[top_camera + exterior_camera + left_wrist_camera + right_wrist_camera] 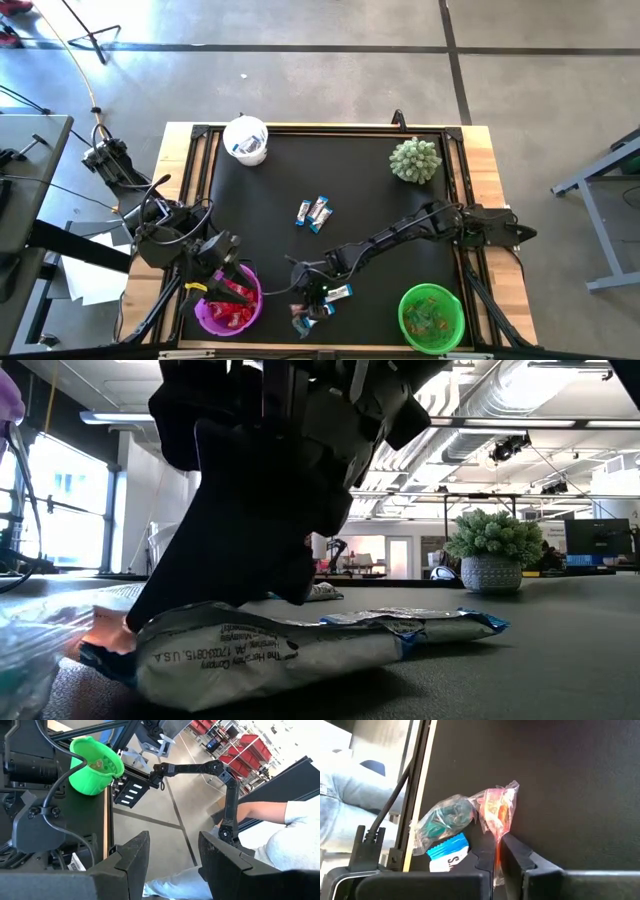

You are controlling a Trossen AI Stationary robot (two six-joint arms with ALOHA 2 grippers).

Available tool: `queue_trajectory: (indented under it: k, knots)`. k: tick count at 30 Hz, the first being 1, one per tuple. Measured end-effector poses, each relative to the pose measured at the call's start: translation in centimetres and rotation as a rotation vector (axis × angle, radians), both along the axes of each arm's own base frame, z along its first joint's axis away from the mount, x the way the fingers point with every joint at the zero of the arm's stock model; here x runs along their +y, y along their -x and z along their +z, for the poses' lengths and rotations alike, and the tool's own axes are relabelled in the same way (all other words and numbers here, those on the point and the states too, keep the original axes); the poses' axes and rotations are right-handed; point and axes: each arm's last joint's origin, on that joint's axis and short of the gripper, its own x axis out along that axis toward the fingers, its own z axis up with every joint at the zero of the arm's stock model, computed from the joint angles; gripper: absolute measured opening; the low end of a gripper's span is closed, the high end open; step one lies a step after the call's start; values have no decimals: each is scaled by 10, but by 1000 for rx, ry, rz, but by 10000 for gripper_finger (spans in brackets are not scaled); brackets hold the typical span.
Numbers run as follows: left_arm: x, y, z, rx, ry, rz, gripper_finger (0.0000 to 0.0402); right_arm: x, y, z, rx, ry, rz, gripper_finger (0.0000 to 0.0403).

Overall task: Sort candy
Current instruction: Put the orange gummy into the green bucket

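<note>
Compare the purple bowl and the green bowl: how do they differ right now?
The purple bowl sits at the table's front left and holds shiny red packets; the green bowl sits front right and holds greenish sweets. The left gripper hangs open over the purple bowl; nothing hangs over the green bowl. Both are round bowls holding candy.
</note>
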Motion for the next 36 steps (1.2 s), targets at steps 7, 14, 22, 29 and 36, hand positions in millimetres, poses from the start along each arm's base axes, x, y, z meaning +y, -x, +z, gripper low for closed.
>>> queue_trajectory:
  k: [7, 14, 22, 29, 36]
  knots:
    - [0, 0, 0, -2, 0, 0, 158, -3, 7, 17, 31, 25, 13, 3]
    - [1, -1, 0, -7, -6, 24, 158, -11, 26, 49, 90, 105, 55, 2]
    - [2, -1, 0, -19, -17, 77, 158, -20, 51, 80, 190, 164, 101, 1]
    - [4, -2, 1, -34, -28, 148, 158, -29, 78, 115, 255, 201, 125, 1]
    - [7, -3, 2, -53, -34, 241, 158, -31, 109, 150, 274, 279, 130, 1]
